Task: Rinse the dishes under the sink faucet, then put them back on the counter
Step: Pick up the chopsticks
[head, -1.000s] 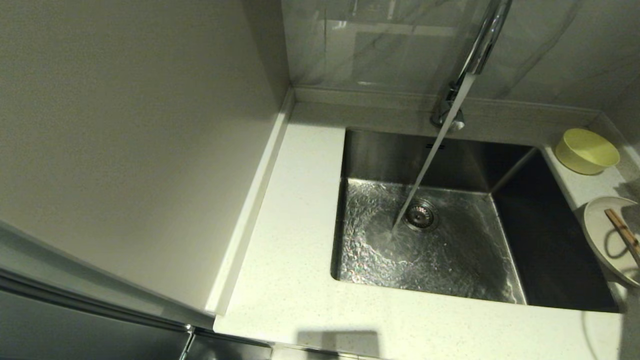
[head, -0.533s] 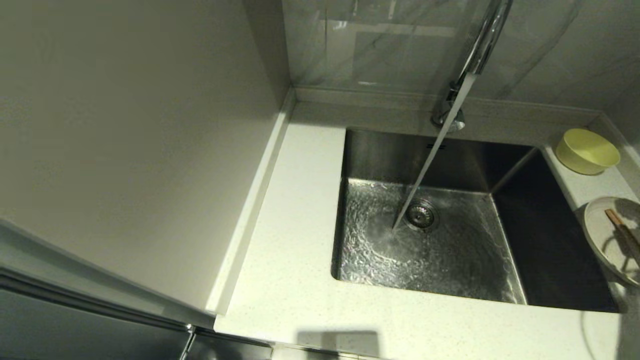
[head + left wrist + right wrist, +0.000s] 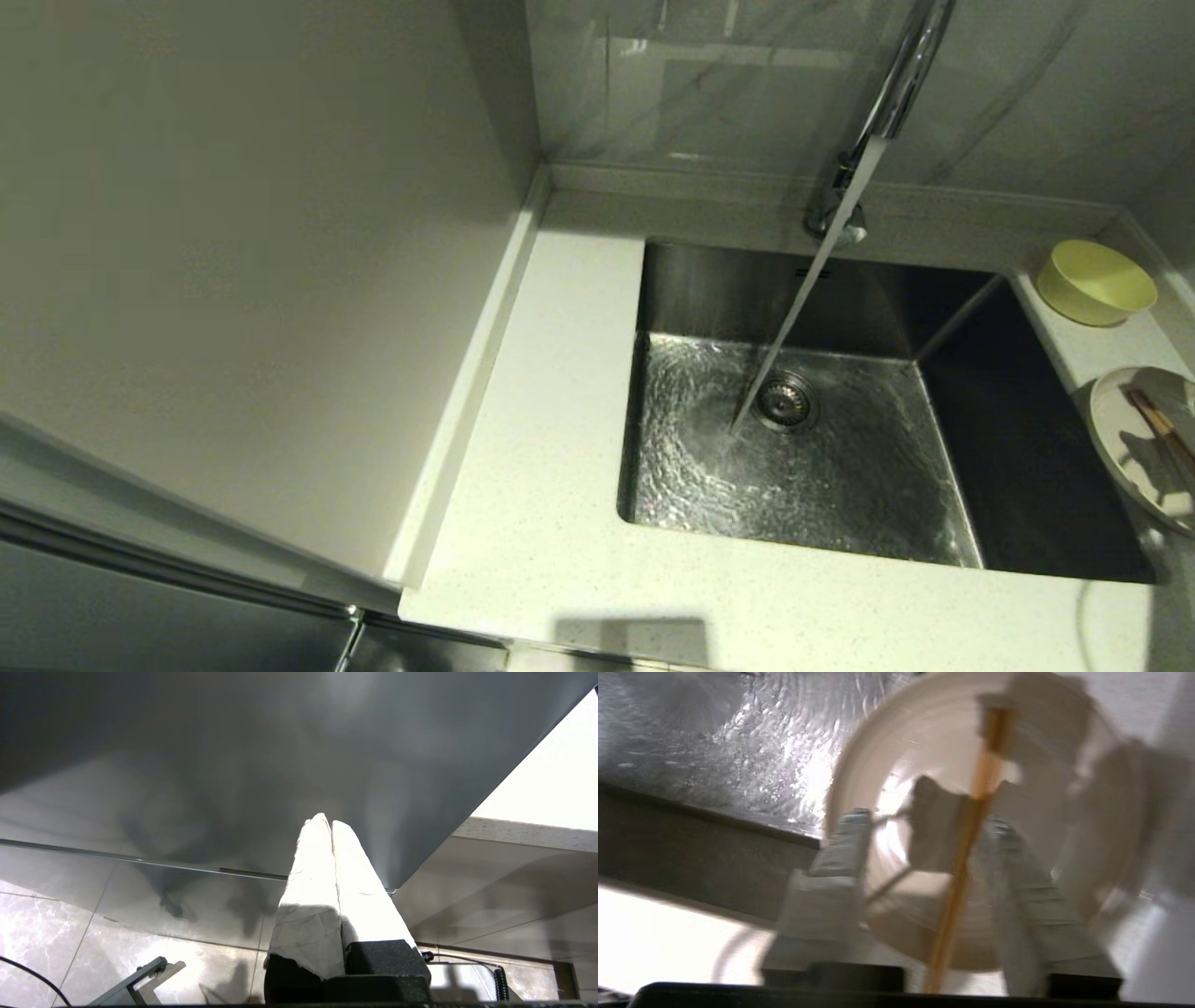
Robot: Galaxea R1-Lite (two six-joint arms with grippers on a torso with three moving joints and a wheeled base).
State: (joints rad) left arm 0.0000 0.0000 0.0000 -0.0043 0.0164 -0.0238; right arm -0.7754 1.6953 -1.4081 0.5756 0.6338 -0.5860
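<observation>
Left gripper (image 3: 327,826) parked low beside the cabinet front, fingers pressed together, nothing held. Water running from faucet (image 3: 901,84) into sink (image 3: 794,448), stream landing just beside the drain. Bowl (image 3: 1094,282) on counter (image 3: 551,392) at the far right corner, untouched. Plate (image 3: 1134,439) on the right rim of the counter, chopsticks (image 3: 1158,429) lying across it.

Change over the last second: shadow spreading across the plate. Judged: right arm closing in for a pick; rinsing not begun.

Right gripper (image 3: 924,835) over the plate, fingers spread wide, chopsticks (image 3: 971,826) between them, no contact visible.
</observation>
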